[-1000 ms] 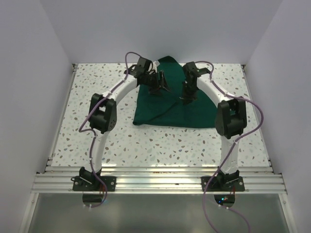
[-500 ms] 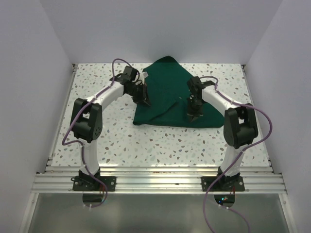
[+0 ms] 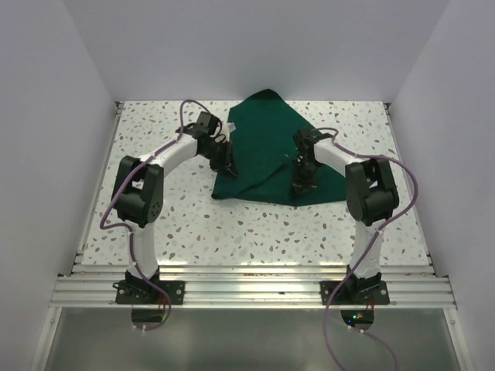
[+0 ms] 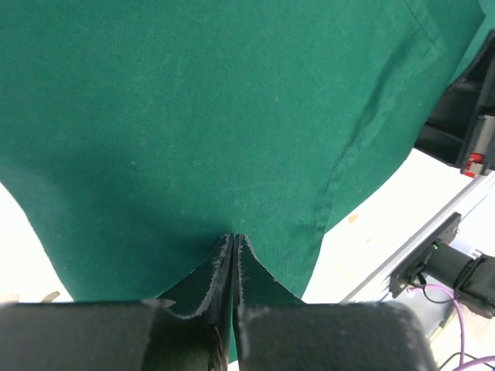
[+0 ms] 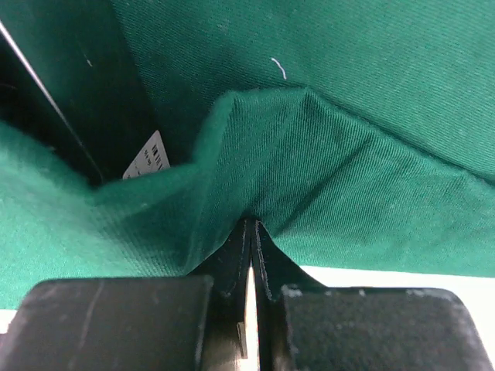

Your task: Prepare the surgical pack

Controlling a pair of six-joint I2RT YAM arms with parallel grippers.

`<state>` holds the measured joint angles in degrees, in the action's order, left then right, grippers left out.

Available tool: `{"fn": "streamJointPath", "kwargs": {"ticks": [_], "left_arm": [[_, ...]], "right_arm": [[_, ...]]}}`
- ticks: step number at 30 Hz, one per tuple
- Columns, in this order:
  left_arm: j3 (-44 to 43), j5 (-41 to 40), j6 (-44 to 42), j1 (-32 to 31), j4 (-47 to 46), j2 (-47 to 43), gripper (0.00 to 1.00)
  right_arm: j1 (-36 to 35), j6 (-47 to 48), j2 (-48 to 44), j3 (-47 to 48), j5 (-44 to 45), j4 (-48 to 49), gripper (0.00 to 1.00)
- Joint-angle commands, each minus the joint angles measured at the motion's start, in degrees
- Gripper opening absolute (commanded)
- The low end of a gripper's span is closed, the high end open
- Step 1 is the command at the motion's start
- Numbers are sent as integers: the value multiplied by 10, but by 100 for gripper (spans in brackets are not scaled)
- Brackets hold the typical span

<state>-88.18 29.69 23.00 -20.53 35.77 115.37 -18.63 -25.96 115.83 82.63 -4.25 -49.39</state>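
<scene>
We see drape (image 3: 267,143) rumpled on table (image 3: 155,224); left gripper (image 4: 234,241) shut and empty above it, right gripper (image 5: 250,230) pinching a fold (white tag (image 5: 151,158) beside it).

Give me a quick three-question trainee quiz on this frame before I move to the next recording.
1. True or false: the left gripper is shut on the green drape.
2. The right gripper grips: A) a steel tray, B) the drape, C) nothing.
3. Fill in: the small white thing beside the drape's fold in the right wrist view is a ___.
Key: 1 false; 2 B; 3 label.
</scene>
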Motion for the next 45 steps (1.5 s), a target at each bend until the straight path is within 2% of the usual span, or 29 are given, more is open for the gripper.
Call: {"fn": "streamJointPath", "kwargs": {"ticks": [1, 5, 9, 13, 14, 17, 21, 27, 32, 38, 41, 45], "left_arm": [[-38, -22, -16, 10, -3, -31, 7], [-119, -55, -14, 30, 22, -37, 17], [-140, -64, -10, 51, 23, -33, 21], [-139, -35, -24, 52, 16, -9, 24], [-139, -14, -27, 52, 8, -6, 25], [-141, 15, -38, 52, 4, 10, 26], [-141, 7, -57, 52, 11, 16, 28], [-123, 6, -62, 52, 19, 11, 30], [-94, 24, -55, 52, 9, 4, 30], [-94, 12, -66, 52, 21, -3, 31], [-101, 13, -70, 52, 27, 1, 31], [-98, 12, -71, 52, 31, 3, 31]], "right_arm": [[7, 3, -10, 35, 12, -3, 0], [25, 4, -31, 87, 21, -35, 0], [53, 7, -41, 160, 41, -69, 9], [103, 1, -46, 164, 66, -77, 35], [117, -1, -51, 156, 67, -63, 48], [177, -8, -74, 104, 66, -25, 67], [256, -23, -97, 37, 71, -4, 81], [308, -26, -141, -33, 84, 21, 83], [344, -25, -134, -76, 48, 63, 82], [363, -18, -101, -98, 28, 115, 76], [373, -19, -78, -87, 17, 133, 68], [375, -16, -51, -74, -4, 158, 66]]}}
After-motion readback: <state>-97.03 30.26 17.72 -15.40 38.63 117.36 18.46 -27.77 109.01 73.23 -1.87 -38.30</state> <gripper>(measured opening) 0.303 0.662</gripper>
